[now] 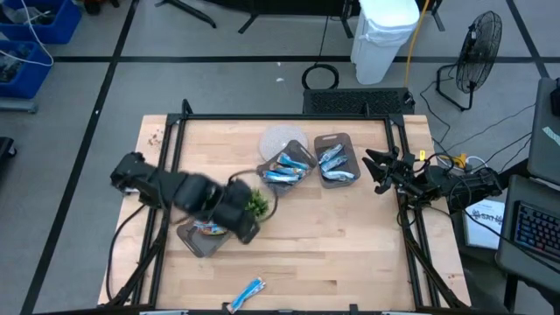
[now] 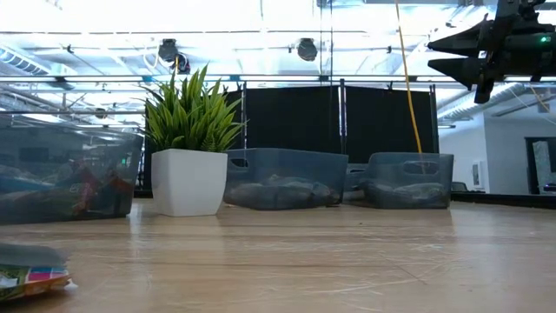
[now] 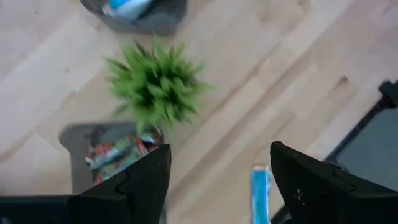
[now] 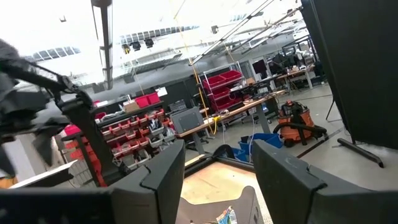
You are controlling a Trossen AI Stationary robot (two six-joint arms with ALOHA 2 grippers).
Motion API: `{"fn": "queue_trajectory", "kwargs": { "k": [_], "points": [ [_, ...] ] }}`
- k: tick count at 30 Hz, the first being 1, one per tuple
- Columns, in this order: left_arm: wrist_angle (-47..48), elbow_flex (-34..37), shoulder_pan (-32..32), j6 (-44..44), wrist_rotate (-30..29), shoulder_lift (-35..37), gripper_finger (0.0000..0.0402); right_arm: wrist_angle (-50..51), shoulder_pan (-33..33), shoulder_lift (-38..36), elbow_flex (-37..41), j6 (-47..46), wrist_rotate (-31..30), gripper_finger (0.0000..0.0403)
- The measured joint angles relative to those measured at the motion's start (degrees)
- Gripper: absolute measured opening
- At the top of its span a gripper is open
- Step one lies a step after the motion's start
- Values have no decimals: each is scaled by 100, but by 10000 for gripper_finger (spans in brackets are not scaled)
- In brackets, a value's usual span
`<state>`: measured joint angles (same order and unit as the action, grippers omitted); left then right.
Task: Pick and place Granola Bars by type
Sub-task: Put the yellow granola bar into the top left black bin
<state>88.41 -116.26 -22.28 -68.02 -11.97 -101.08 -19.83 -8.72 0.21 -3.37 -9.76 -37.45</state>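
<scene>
Left gripper is hovering over the table around 8 o'clock, just above the plant and the near tray, jaws spread wide and empty. My guess is it's up high so it clears the plant. One loose bar lies alone near 6 o'clock, probably the next pick. Two trays around 12 o'clock, the middle tray and the right tray, already hold blue bars, and the near one has the reddish type. Right gripper waits at 3 o'clock just inside the table edge, jaws apart, holding nothing.
</scene>
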Motion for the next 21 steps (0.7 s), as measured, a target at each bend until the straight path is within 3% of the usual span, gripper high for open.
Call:
{"fn": "queue_trajectory", "kwargs": {
  "k": [12,21],
  "points": [
    [-577,829,-1656,-1717,-150,0,273,0,1,0,0,0,-1,180],
    [-1663,1591,-2211,-2500,15,-339,273,1,1,0,0,2,1,180]
  ]
}}
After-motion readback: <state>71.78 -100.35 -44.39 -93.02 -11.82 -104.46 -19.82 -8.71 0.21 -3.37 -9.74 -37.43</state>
